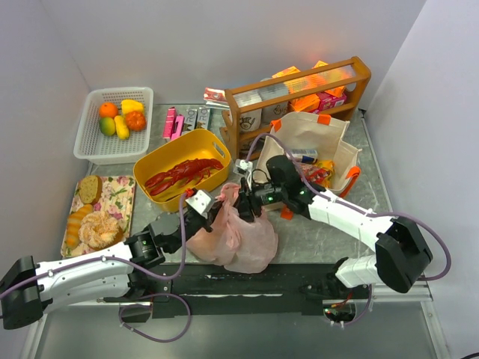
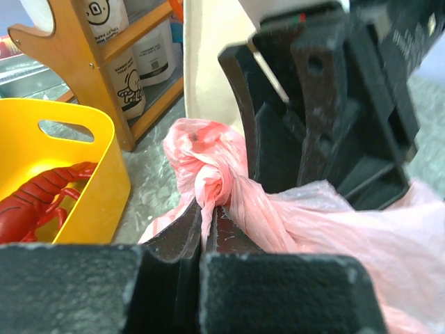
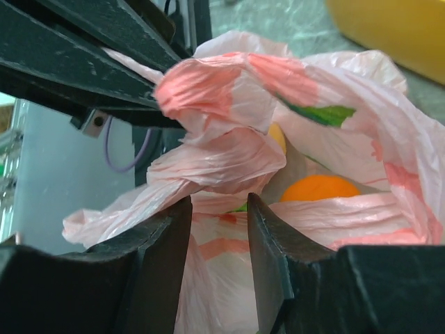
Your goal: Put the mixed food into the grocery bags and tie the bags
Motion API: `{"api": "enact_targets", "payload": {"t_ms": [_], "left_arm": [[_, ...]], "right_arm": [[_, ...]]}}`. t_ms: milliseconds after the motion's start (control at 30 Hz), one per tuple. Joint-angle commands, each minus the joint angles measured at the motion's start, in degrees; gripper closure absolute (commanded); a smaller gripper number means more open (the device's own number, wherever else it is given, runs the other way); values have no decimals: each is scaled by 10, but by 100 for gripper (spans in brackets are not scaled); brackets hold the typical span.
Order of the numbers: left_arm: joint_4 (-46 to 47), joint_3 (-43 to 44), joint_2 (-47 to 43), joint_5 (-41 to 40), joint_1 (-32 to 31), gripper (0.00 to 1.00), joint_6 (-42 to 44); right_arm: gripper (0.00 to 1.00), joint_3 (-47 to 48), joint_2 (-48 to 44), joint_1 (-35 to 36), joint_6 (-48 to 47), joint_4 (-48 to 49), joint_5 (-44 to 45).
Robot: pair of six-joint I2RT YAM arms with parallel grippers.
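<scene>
The thin pink plastic bag (image 1: 238, 238) lies at the table's near edge with its handles twisted into a knot (image 2: 208, 167). My left gripper (image 1: 212, 212) is shut on a strip of the bag's handle just below the knot (image 2: 201, 221). My right gripper (image 1: 247, 203) is open at the knot from the other side, its jaws apart over the bag's film (image 3: 219, 209). An orange (image 3: 320, 189) and yellow and green pieces show through the bag's mouth. The cream tote (image 1: 310, 134) with orange handles stands behind, holding a slim can (image 1: 303, 155) and red snack packets (image 1: 319, 176).
A yellow tub (image 1: 196, 139) with a red lobster (image 1: 183, 173) stands left of the bag. A wooden rack (image 1: 299, 93) of boxes is at the back. A white mesh basket (image 1: 112, 142) holds fruit. A floral tray (image 1: 120, 196) of bread is at the left.
</scene>
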Motion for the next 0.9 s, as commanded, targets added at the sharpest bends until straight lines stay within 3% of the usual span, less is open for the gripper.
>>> {"api": "enact_targets", "payload": {"t_ms": [0, 467, 633, 867], "left_arm": [[65, -4, 1, -18, -1, 99, -35], [120, -23, 11, -18, -11, 99, -78], [139, -37, 11, -17, -14, 99, -89], [175, -48, 13, -11, -16, 99, -103]], "right_arm": [[55, -12, -22, 23, 41, 88, 43], [38, -54, -15, 42, 89, 179, 106], [34, -78, -12, 42, 131, 253, 95], [37, -91, -4, 53, 158, 308, 105]]}}
